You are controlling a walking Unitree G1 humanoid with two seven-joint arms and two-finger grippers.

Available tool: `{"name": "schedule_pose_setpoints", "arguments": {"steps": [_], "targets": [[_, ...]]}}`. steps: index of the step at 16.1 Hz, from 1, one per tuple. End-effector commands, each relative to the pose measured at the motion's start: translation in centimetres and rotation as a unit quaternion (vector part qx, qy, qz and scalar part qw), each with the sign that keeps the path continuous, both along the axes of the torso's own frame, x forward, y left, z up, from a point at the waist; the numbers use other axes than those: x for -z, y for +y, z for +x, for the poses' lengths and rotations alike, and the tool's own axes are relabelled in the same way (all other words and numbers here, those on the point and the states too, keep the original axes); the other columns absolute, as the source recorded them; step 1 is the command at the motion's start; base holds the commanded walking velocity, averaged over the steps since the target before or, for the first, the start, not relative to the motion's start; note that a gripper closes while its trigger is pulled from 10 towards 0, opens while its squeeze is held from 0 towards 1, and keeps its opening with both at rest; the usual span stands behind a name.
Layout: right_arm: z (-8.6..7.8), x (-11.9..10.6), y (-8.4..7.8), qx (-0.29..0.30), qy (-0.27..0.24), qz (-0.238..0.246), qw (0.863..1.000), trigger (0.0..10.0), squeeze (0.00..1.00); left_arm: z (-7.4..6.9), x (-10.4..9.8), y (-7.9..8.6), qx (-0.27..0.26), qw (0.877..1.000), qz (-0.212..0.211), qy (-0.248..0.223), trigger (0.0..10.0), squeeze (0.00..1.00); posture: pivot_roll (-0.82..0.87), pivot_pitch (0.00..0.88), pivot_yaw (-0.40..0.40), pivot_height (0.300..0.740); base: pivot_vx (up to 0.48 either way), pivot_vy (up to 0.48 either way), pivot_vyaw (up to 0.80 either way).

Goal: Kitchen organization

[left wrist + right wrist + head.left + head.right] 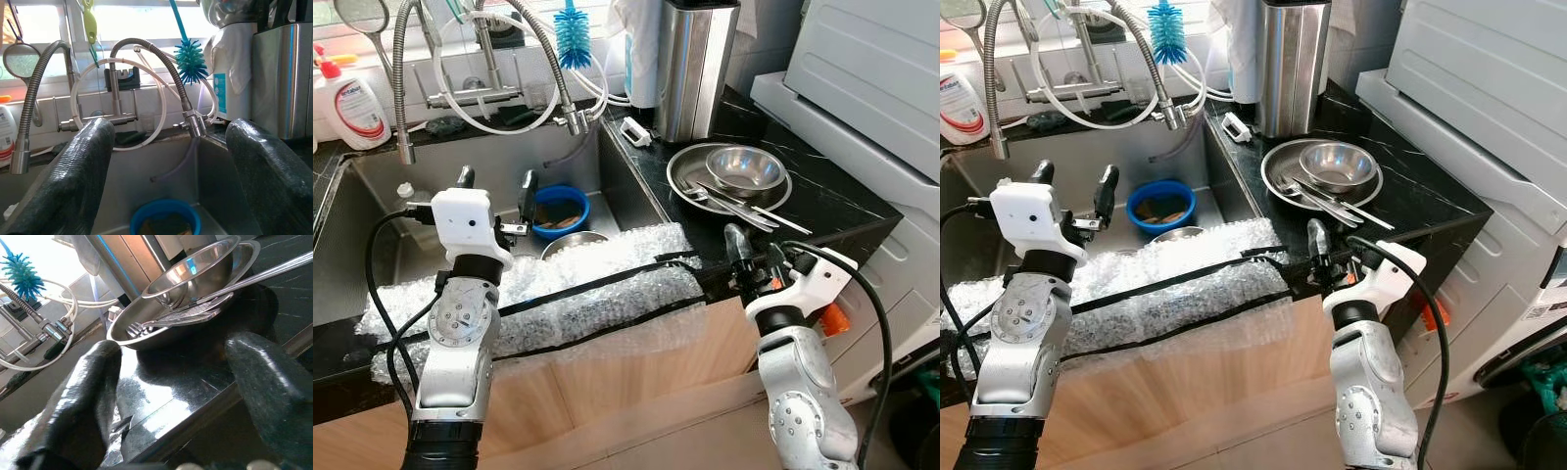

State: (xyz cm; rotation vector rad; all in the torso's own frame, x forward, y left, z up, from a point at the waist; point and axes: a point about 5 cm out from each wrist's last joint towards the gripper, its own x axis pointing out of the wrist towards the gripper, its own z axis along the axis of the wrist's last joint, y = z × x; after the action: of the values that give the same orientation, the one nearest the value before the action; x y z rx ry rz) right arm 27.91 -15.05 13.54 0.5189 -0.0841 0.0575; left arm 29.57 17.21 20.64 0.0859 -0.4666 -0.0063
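Note:
On the black counter right of the sink lies a steel plate point(679, 182) holding a small steel bowl point(745, 168) and several pieces of cutlery point(736, 205). My right gripper point(754, 249) is open at the counter's front edge, a short way in front of the plate, with nothing between its fingers point(73, 396). Down in the sink point(382, 191) sits a blue bowl point(560, 211), with a steel bowl point(572, 240) beside it half hidden by bubble wrap. My left gripper point(496, 182) hangs open above the sink, left of the blue bowl point(165, 223).
Bubble wrap point(597, 284) with black tape covers the sink's front edge. Faucet hoses point(543, 49) and a blue brush point(573, 34) hang over the sink. A tall steel canister point(697, 69) stands behind the plate. A soap bottle point(352, 106) is far left, a white appliance point(871, 78) at right.

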Motion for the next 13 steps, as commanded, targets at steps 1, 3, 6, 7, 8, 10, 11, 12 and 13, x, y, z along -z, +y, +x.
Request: {"name": "schedule_pose_setpoints", "arguments": {"steps": [1,3,6,7,8,10,11,12,13], "targets": [[0.3,0.0,0.4,0.001,-0.001,0.009,1.000,0.0,0.00,0.1,-0.2,0.0,-0.001,1.000,0.000,-0.006,10.0,0.00,-0.11,0.000,0.037,0.740,0.000,0.000,0.00],[0.5,0.1,0.4,0.005,0.003,0.006,1.000,10.0,0.00,0.1,-0.2,-0.1,0.001,1.000,0.000,-0.005,10.0,0.00,-0.11,0.000,0.037,0.740,0.000,0.000,0.00],[0.7,0.4,0.2,0.013,0.011,0.008,1.000,0.0,0.00,0.1,-0.1,-0.2,0.003,1.000,0.001,-0.004,10.0,0.00,-0.11,0.000,0.040,0.740,0.000,0.000,0.00],[0.8,0.4,0.3,0.013,0.009,0.009,1.000,1.3,0.00,0.1,-0.1,-0.2,0.003,1.000,0.000,-0.004,10.0,0.00,-0.11,0.000,0.037,0.740,0.000,0.000,0.00],[0.9,0.2,0.3,0.016,0.006,0.009,1.000,10.0,0.00,0.1,-0.1,-0.2,0.002,1.000,0.000,-0.004,10.0,0.00,-0.11,0.000,0.039,0.740,0.000,0.000,0.00],[1.3,0.0,0.4,0.020,0.003,0.012,1.000,10.0,0.00,0.2,-0.2,-0.1,0.001,1.000,0.001,-0.005,10.0,0.00,-0.11,0.000,0.039,0.740,0.000,0.000,0.00],[1.4,-0.1,0.4,0.020,0.001,0.010,1.000,10.0,0.00,0.2,-0.2,-0.1,0.001,1.000,0.000,-0.005,10.0,0.00,-0.11,0.000,0.039,0.740,0.000,0.000,0.00],[1.5,-0.1,0.4,0.020,-0.001,0.012,1.000,10.0,0.00,0.2,-0.2,-0.2,0.002,1.000,0.000,-0.005,10.0,0.00,-0.11,0.000,0.039,0.740,0.000,0.000,0.00],[1.5,-0.2,0.4,0.020,-0.001,0.012,1.000,10.0,0.00,0.2,-0.2,-0.2,0.002,1.000,0.000,-0.005,10.0,0.00,-0.11,0.000,0.039,0.740,0.000,0.000,0.00]]}}
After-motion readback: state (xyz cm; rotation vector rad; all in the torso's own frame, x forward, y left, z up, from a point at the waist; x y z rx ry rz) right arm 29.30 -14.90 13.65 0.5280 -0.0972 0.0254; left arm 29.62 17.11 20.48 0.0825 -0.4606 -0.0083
